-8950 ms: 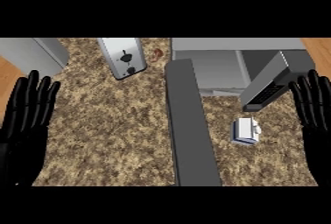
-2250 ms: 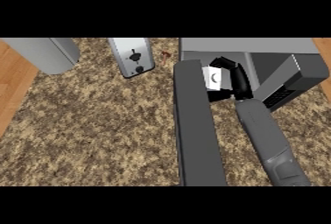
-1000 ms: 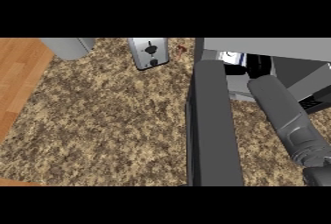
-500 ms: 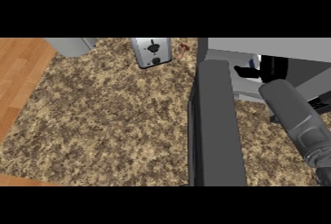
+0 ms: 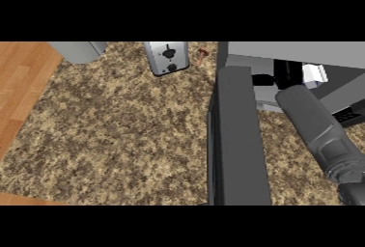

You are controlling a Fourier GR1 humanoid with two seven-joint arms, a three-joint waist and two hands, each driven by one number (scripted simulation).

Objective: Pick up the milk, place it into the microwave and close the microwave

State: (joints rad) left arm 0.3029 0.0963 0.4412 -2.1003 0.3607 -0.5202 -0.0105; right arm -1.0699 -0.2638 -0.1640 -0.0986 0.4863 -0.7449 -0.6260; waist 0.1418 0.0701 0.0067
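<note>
The white milk carton [image 5: 314,75] stands inside the open microwave [image 5: 299,50] at the top right, partly under its roof. My right hand [image 5: 287,73] is inside the cavity too, right against the carton's left side. The microwave's roof and my grey forearm [image 5: 314,125] hide how the hand meets the carton. The microwave door [image 5: 239,140] hangs open as a long dark slab running down the middle of the view. My left hand does not show.
A metal toaster [image 5: 166,57] stands at the back of the speckled counter [image 5: 121,130], with a grey appliance [image 5: 77,49] to its left. Wooden floor [image 5: 21,91] shows beyond the counter's left edge.
Over the last second my right forearm has moved to the left. The carton now shows on the hand's right. The view has not shifted.
</note>
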